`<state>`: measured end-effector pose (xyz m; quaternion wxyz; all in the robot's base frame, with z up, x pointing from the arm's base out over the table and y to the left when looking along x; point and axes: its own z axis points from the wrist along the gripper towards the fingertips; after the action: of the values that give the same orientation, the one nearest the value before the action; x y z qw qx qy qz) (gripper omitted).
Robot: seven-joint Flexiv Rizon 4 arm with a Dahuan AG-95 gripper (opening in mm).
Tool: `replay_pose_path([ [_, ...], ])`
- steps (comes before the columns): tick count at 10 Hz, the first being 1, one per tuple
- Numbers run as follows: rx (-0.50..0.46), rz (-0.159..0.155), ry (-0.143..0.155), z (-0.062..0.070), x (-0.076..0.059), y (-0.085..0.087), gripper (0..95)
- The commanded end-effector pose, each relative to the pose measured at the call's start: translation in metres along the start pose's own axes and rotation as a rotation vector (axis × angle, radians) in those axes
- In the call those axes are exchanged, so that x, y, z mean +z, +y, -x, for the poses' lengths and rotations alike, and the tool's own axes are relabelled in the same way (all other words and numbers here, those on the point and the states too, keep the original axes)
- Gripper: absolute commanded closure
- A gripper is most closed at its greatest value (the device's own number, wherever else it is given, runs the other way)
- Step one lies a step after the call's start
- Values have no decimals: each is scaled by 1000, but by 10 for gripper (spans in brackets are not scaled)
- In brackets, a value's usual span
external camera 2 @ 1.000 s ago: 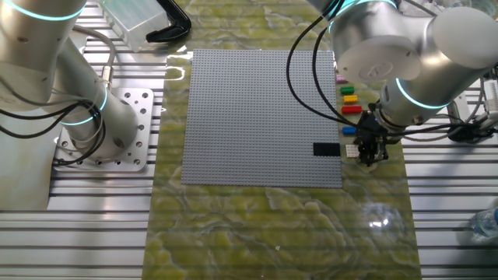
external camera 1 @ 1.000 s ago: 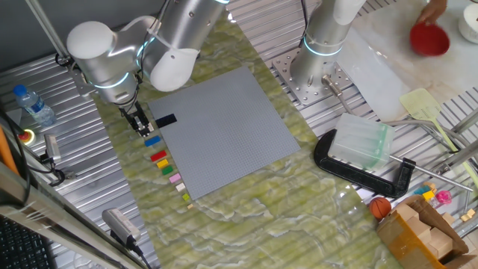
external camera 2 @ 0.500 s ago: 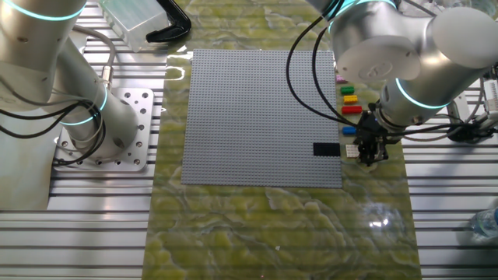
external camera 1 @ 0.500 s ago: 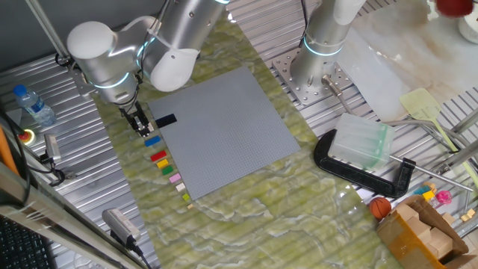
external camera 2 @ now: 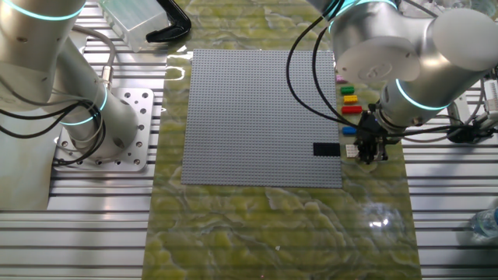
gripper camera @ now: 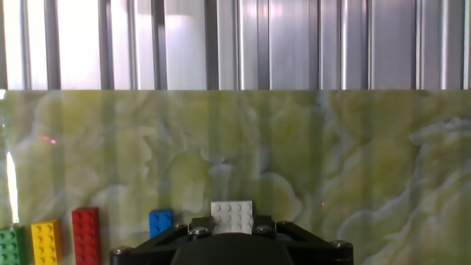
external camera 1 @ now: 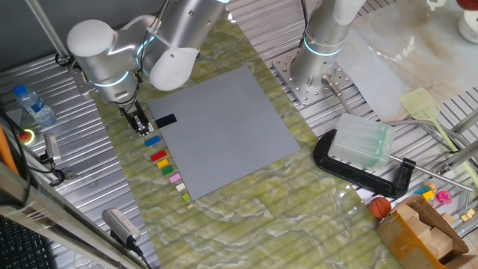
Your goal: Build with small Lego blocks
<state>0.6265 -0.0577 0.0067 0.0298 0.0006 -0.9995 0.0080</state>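
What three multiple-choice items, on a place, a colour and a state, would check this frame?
1. Where is the black brick?
A. on the baseplate
B. in the jaws
C. on the metal slats

2. Which colour brick is centred at the hand view's bottom edge?
A. green
B. white
C. pink

3. How does the red brick lie?
A. stacked on another
B. on the baseplate
C. alone, studs up, on the mat

A: both fixed views show it near the plate's edge.
B: white studs show there.
C: its studs face up, with gaps on either side.
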Motion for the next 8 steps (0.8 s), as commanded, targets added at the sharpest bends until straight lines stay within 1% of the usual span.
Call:
replay_pose_path([
  [1, 3, -1, 1, -2, -4, 0, 950],
  [2, 2, -2, 9, -5, -12, -1, 950],
  [4, 16, 0, 15, -9, -23, 1, 950],
  [6, 42, 0, 42, -14, -30, 2, 950],
  [7, 36, 1, 52, -24, -33, 1, 950],
  [8, 28, 1, 53, -31, -34, 0, 950],
])
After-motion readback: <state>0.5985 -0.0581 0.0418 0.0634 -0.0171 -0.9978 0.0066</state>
